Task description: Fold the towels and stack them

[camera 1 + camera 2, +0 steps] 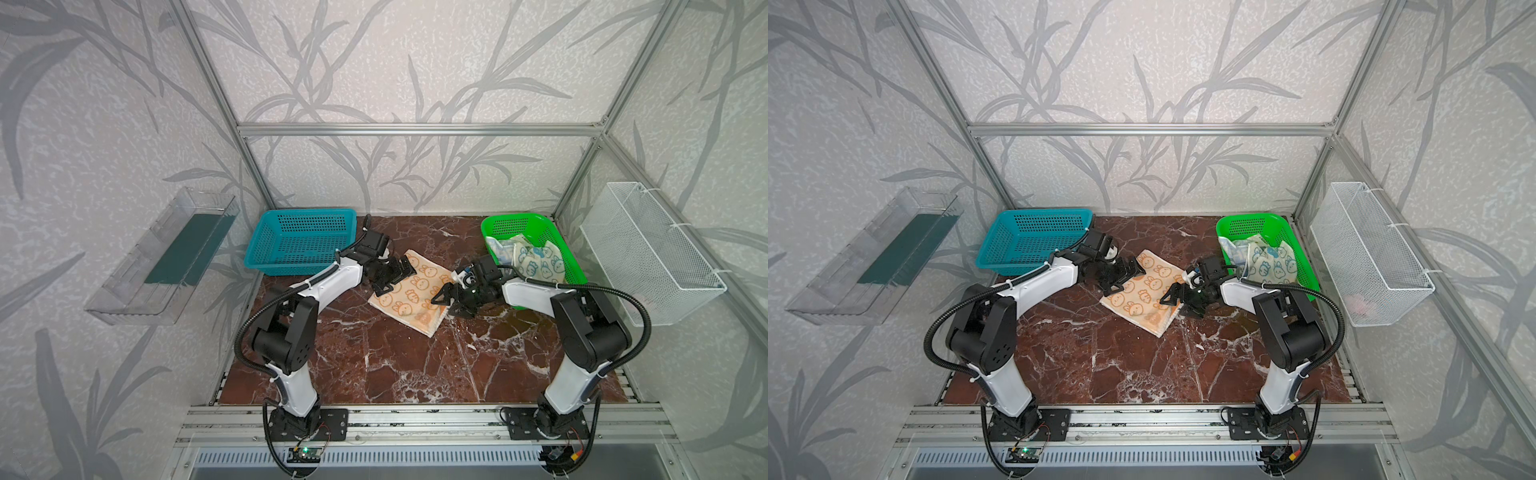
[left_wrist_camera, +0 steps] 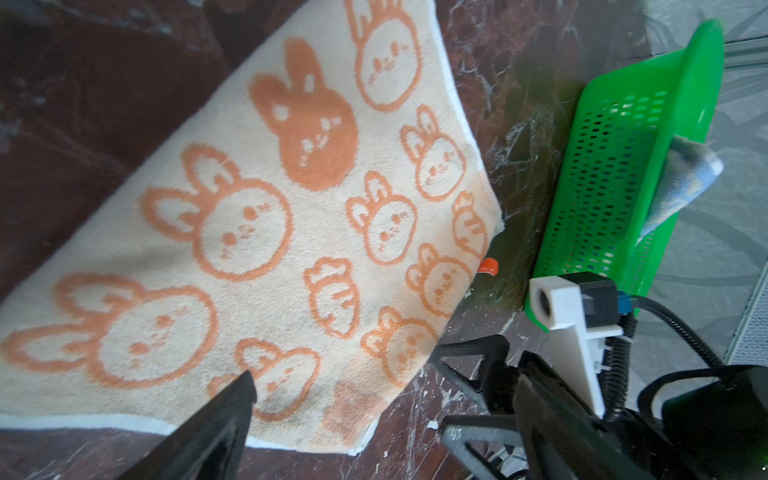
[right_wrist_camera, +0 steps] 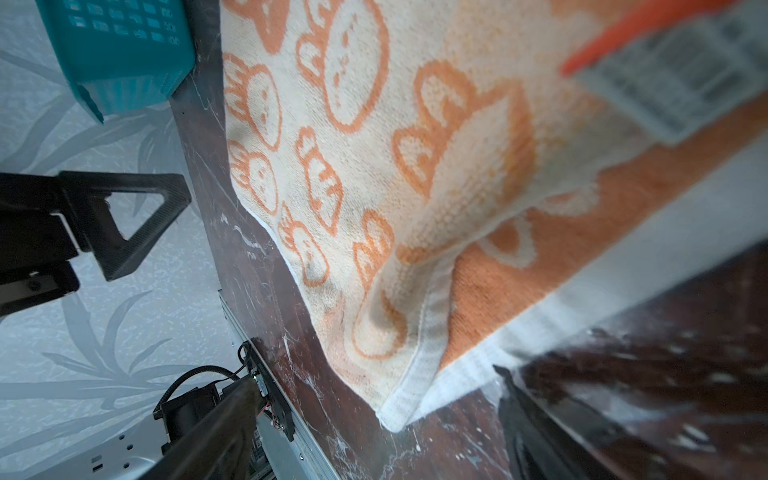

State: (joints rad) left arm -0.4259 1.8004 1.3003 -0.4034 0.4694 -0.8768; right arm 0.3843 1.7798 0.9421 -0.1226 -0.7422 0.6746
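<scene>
A peach-orange bunny towel point(image 1: 411, 291) point(image 1: 1144, 291) lies flat on the marble table, doubled over, with two layers showing at its near right corner point(image 3: 399, 399). My left gripper point(image 1: 395, 277) point(image 1: 1124, 277) hovers open over the towel's far left edge, one finger point(image 2: 224, 424) above the cloth. My right gripper point(image 1: 444, 304) point(image 1: 1173, 305) is open at the right edge, its jaws on either side of that corner point(image 3: 374, 419), nothing pinched. More cream-and-blue towels point(image 1: 536, 259) point(image 1: 1271, 262) lie crumpled in the green basket point(image 1: 509, 226) point(image 2: 615, 166).
A blue basket point(image 1: 307, 226) point(image 3: 120, 50) stands at the back left, close behind the left arm. A white wire basket point(image 1: 648, 249) hangs on the right wall and a clear bin point(image 1: 162, 257) on the left wall. Bare marble point(image 1: 395, 365) lies in front of the towel.
</scene>
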